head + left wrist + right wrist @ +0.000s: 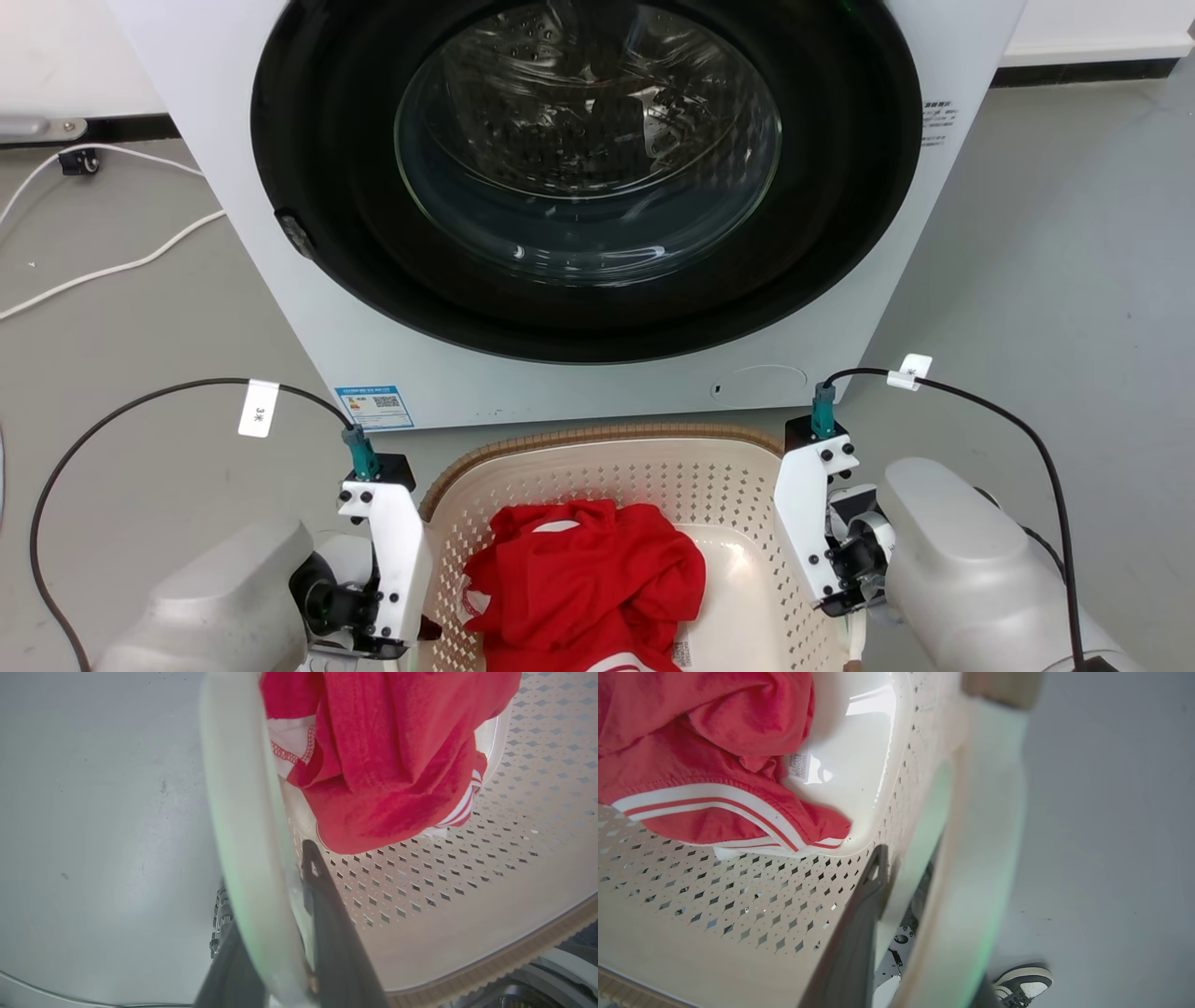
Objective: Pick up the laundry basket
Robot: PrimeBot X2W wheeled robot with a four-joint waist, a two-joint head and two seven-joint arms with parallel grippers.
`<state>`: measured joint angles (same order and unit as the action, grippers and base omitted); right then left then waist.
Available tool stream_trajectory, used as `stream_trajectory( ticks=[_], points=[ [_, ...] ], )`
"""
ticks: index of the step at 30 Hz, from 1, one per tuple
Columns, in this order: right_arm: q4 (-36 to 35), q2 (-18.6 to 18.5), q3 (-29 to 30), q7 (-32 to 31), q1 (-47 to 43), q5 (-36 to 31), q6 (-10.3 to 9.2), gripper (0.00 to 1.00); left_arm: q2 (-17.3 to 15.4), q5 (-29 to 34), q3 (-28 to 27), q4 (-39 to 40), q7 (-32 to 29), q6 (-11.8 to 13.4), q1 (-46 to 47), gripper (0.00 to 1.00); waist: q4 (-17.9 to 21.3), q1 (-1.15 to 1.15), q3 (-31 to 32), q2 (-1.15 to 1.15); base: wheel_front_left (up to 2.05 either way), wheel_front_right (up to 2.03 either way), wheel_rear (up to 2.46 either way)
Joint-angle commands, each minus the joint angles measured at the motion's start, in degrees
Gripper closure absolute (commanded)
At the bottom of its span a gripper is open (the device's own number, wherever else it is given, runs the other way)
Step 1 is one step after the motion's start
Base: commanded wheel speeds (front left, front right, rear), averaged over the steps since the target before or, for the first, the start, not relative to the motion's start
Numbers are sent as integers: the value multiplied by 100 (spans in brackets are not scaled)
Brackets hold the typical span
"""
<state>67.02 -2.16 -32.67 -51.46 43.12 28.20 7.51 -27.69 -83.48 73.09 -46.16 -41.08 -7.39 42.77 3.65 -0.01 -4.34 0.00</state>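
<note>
Cream plastic under a brown woven-look rim: that is the laundry basket point(597, 437), at the bottom centre of the head view, just before the washing machine point(560, 397), with a red garment point(588, 579) bunched inside. Your main risk is an uneven lift. Each white handle is a thin, smooth band. If one arm rises ahead of the other, the basket will tip, the band can slide along the fingers, and the garment may spill to the low side. The far rim looks very near the machine's front panel, so forward drift on the way up could knock it. Mind also the person's shoe point(1022, 984) at the lower right of the right wrist view.

Your left gripper point(266, 877) is narrow, closed on the left handle point(233, 788), one dark finger outside and the other inside by the perforated wall. Your right gripper point(920, 891) looks closed on the right handle point(985, 835) likewise, though its outer finger is mostly hidden behind the band. In the head view both wrists flank the basket at lower left and lower right, pale forearms angling in from the bottom corners, fingers pointing down out of frame. Whether the basket is off the floor point(1027, 280) you cannot tell.
</note>
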Motion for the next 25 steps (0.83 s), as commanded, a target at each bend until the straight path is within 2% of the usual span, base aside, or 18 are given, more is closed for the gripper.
stream_trajectory(
  ticks=[1, 25],
  points=[
    [32, -131, -29, 17, -32, -14, -4, 100, -94, 11, 26, -80, 2, -7, -84, 100, 7, 1, 16, 0, 0, 0, 0],
    [108, -134, -112, 47, 18, 153, -5, 100, -60, -31, -13, -265, -53, -6, 30, 100, 15, 1, -1, 0, 0, 0, 0]
  ],
)
